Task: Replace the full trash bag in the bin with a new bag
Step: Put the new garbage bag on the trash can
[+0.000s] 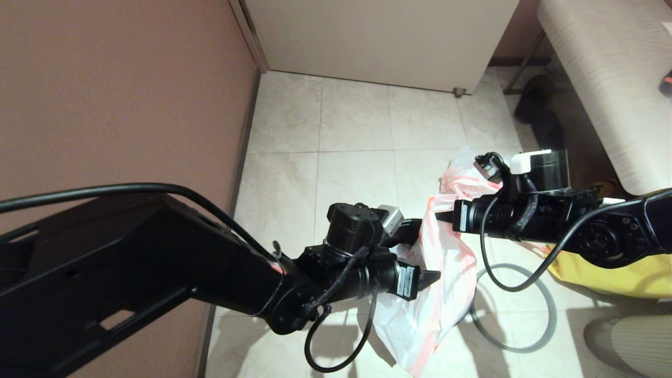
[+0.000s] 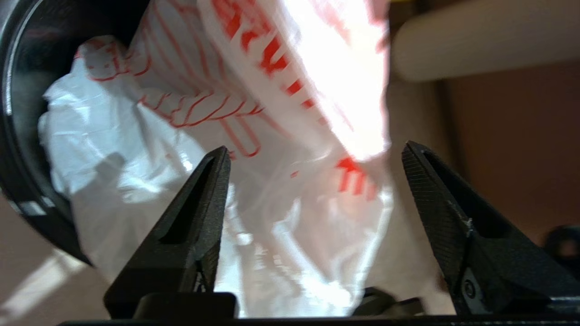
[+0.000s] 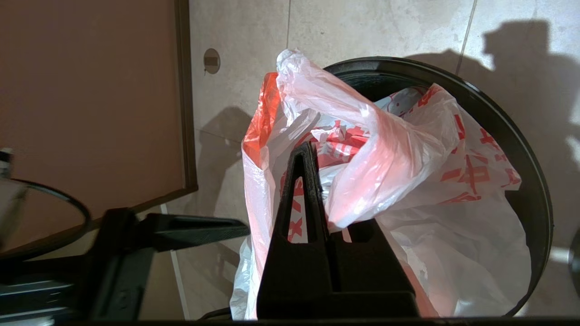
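The new bag, thin white plastic with red print, hangs by its pink-red hem from my right gripper, which is shut on it. Seen from the right wrist, the closed fingers pinch the hem while the bag's lower part drapes into the glossy black bin. My left gripper is open just beside the bag, its fingers apart with the plastic between and beyond them. The grey hoop lies flat on the tiles. I see no bag with bottles.
A brown wall runs close along the left. A pale door stands ahead and a padded bench at the right. A yellow fabric bag lies under the right arm. Bare floor tiles stretch ahead.
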You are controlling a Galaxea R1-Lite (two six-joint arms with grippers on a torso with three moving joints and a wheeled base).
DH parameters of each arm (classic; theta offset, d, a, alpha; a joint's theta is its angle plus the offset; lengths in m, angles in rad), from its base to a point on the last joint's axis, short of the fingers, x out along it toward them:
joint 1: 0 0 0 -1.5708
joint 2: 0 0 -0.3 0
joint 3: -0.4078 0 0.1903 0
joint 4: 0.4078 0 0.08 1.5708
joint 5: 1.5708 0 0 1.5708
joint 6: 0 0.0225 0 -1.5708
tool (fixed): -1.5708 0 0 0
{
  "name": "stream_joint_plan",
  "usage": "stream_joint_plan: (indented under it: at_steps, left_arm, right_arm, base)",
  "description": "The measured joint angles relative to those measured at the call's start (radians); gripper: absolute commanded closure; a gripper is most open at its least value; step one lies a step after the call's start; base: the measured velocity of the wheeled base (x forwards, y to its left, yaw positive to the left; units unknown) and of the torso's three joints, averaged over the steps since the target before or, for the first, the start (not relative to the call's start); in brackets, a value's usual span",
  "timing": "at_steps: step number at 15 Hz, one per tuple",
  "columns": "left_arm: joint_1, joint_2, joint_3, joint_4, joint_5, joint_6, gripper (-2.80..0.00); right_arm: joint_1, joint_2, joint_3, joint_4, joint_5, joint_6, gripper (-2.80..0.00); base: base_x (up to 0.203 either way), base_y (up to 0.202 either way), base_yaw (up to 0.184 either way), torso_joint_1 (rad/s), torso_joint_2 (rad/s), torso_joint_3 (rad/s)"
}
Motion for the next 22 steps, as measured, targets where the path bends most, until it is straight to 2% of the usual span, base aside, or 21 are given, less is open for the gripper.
stream_joint_plan:
  at_steps: [1, 3, 9, 12, 14, 18, 19, 22]
  left_arm:
    - [0.001, 0.021, -0.012, 0.005, 0.024, 0.034, -2.8]
    - [0.008, 0.051, -0.052, 0.001, 0.046, 0.055, -2.8]
    - [0.008, 0.101, -0.182, 0.005, 0.062, 0.075, -2.8]
    - [0.043, 0.166, -0.227, -0.004, 0.141, 0.141, -2.8]
    - [0.079, 0.192, -0.234, -0.017, 0.174, 0.168, -2.8]
    - [0.13, 0.173, -0.19, -0.054, 0.179, 0.166, -2.8]
    - [0.139, 0.163, -0.171, -0.086, 0.182, 0.164, 0.0]
    - [0.147, 0.137, -0.136, -0.116, 0.184, 0.162, 0.0]
  right_arm:
    - [-0.001, -0.001, 0.001, 0.0, 0.012, 0.0, 0.0]
    - [-0.002, -0.008, 0.008, 0.001, 0.05, 0.0, 0.0]
    - [-0.005, -0.022, 0.019, 0.001, 0.074, 0.0, 0.0]
    - [-0.011, -0.023, 0.019, 0.001, 0.075, 0.001, 0.0]
    - [-0.018, -0.027, 0.017, 0.001, 0.095, 0.001, 0.0]
    - [-0.027, -0.03, 0.017, 0.001, 0.105, 0.013, 0.0]
    - [-0.028, -0.028, 0.017, 0.001, 0.105, 0.013, 0.0]
    - [-0.029, -0.022, 0.017, 0.0, 0.106, 0.012, 0.0]
  base:
    - [0.0, 0.0, 0.0, 0.0, 0.0, 0.0]
    - [0.0, 0.0, 0.0, 0.0, 0.0, 0.0]
    - [0.0, 0.0, 0.0, 0.0, 0.0, 0.0]
    - [0.0, 0.0, 0.0, 0.0, 0.0, 0.0]
    - [0.0, 0.0, 0.0, 0.0, 0.0, 0.0]
    - [0.0, 0.0, 0.0, 0.0, 0.0, 0.0]
    - [0.0, 0.0, 0.0, 0.0, 0.0, 0.0]
    - [0.0, 0.0, 0.0, 0.0, 0.0, 0.0]
